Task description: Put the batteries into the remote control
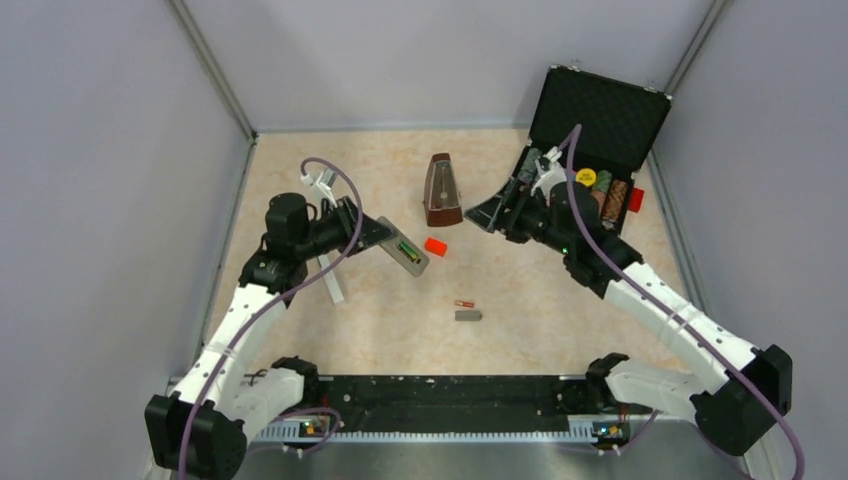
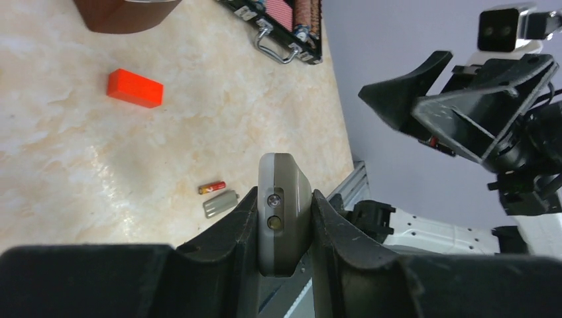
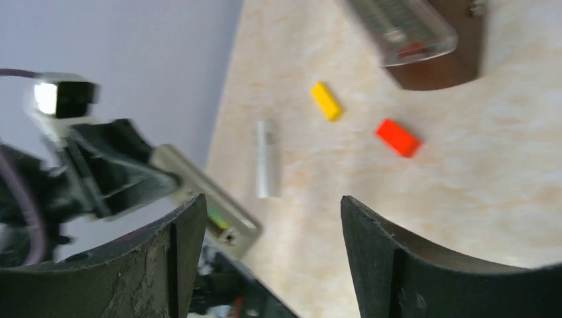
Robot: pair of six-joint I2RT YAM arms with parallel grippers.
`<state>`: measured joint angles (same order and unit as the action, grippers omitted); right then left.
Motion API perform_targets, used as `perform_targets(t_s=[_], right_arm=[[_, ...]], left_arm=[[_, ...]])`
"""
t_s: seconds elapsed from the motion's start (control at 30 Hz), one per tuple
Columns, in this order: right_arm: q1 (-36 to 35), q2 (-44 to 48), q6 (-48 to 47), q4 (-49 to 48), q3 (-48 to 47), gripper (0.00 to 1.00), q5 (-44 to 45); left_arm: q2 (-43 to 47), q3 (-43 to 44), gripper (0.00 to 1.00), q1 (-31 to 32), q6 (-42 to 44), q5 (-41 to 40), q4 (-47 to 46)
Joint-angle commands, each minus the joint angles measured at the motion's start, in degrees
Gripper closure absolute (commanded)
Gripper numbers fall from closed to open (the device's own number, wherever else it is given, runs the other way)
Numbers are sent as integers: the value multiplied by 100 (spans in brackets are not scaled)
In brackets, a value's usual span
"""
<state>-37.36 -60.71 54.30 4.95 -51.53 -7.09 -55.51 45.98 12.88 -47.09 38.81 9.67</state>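
Observation:
My left gripper [image 1: 383, 234] is shut on the grey remote control [image 1: 408, 254] and holds it tilted above the table. In the left wrist view the remote [image 2: 283, 218] is clamped end-on between the fingers. A green battery [image 1: 407, 249] lies in its recess, and also shows in the right wrist view [image 3: 217, 217]. The red-orange battery [image 1: 464, 303] lies on the table beside the grey cover [image 1: 468, 315]; both also show in the left wrist view, battery [image 2: 211, 188] and cover [image 2: 220, 203]. My right gripper [image 1: 487, 215] is open and empty, raised right of the remote [image 3: 199, 192].
A chunky red-orange block [image 1: 435, 245] lies near the remote. A brown metronome [image 1: 441, 190] stands behind it. An open black case [image 1: 600, 120] with items is at the back right. A slim white bar [image 1: 333, 285] and a yellow block [image 3: 326, 101] lie at left.

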Motion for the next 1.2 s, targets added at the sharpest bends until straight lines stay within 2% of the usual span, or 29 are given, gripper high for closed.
perform_targets(t_s=[0.0, 0.1, 0.2, 0.33, 0.4, 0.53, 0.7, 0.93, 1.17], right_arm=[[454, -524, -2831, 1651, -435, 29, -913], [330, -1088, -3765, 2358, -546, 33, -676], [-305, -1370, -4393, 2383, -434, 34, -222], [-1325, -2010, -4944, 2368, -526, 34, 842], [-1563, -2382, -5078, 2399, -604, 35, 1108], [-1677, -2850, -5227, 2262, -591, 46, 1423], [-1680, -2930, -5401, 1913, -521, 59, 1482], [-1683, -3087, -5729, 1724, -478, 62, 1068], [-1683, -3255, -5819, 1816, -471, 59, 903]], left_arm=[[133, 139, 100, -13, 500, -600, 525], [130, 48, 100, -14, 402, -1122, 877], [135, -28, 100, -31, 278, -1716, 1251], [172, -137, 100, -70, 8, -2190, 1525], [209, -162, 100, -103, -99, -2362, 1623], [312, -165, 100, -199, -192, -2491, 1754], [325, -197, 100, -310, -214, -2512, 1820], [248, -257, 100, -428, -267, -2342, 1686], [158, -281, 100, -544, -281, -2203, 1588]])
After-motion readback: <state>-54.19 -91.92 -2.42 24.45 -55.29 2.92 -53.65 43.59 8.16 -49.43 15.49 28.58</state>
